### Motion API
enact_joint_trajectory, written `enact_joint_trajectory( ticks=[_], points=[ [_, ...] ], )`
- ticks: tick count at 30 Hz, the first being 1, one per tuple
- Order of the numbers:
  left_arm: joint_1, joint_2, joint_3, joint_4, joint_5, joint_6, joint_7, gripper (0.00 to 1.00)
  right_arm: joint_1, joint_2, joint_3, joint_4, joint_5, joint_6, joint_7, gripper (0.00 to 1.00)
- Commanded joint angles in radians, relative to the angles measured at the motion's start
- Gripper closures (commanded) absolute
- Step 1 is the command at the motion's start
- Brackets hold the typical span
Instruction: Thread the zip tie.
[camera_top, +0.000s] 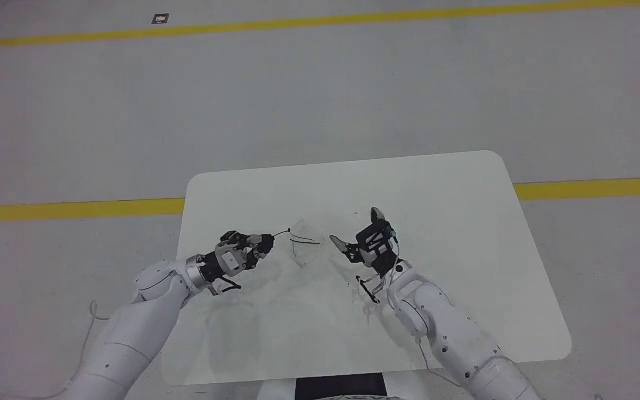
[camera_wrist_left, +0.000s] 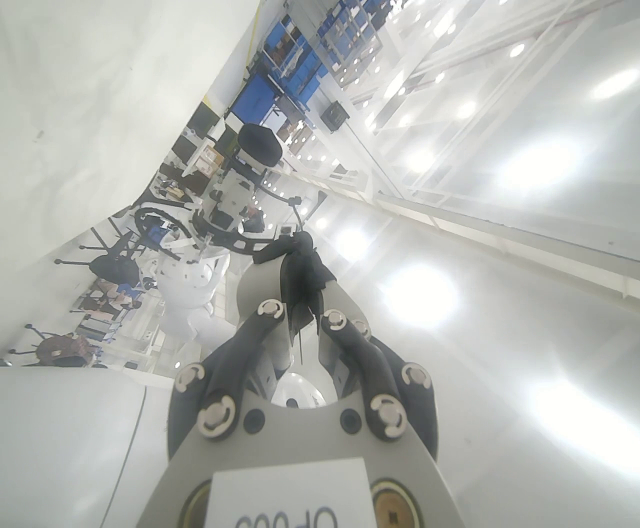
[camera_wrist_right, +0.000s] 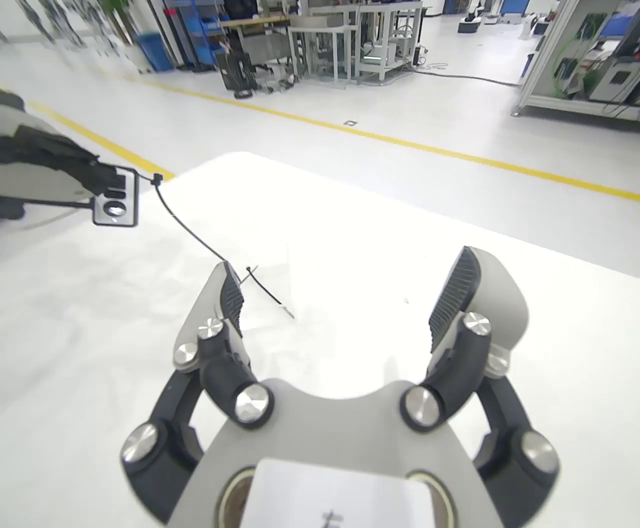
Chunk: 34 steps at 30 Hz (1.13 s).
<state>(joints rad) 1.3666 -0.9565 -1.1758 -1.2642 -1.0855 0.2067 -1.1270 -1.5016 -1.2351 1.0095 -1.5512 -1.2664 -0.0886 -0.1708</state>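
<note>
zip tie (camera_wrist_right: 185, 230) being held near its head by my left gripper (camera_top: 262, 243), strap arcing out above the tabletop (camera_wrist_right: 400, 225) | my right gripper (camera_wrist_right: 345, 270) hovering wide open and empty beside the strap's far end | I'm judging the risk: thin strap slipping from a closing grip or bending away, tip missing the head's slot

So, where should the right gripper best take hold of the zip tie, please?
Probably the free strap of the zip tie, coming from the side opposite the left gripper, which is shut near its head. The right gripper is open; its fingers should straddle the thin strap.
</note>
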Motion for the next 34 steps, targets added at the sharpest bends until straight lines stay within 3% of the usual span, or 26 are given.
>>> enact_joint_trajectory(
  ticks=[1,10,17,34],
  points=[
    [0.012,0.008,-0.026,-0.011,0.002,0.002,-0.035,1.00,-0.019,0.008,0.036,-0.024,0.032,-0.052,-0.001,0.00],
    [0.068,0.035,-0.103,-0.069,0.040,0.010,-0.112,1.00,-0.049,0.024,0.108,-0.083,0.067,-0.156,0.051,0.00],
    [0.103,0.037,-0.130,-0.113,-0.045,0.032,-0.139,1.00,-0.049,0.025,0.109,-0.085,0.064,-0.159,0.053,0.00],
    [0.103,0.037,-0.130,-0.113,-0.045,0.032,-0.139,1.00,-0.049,0.025,0.109,-0.085,0.064,-0.159,0.053,0.00]
  ],
)
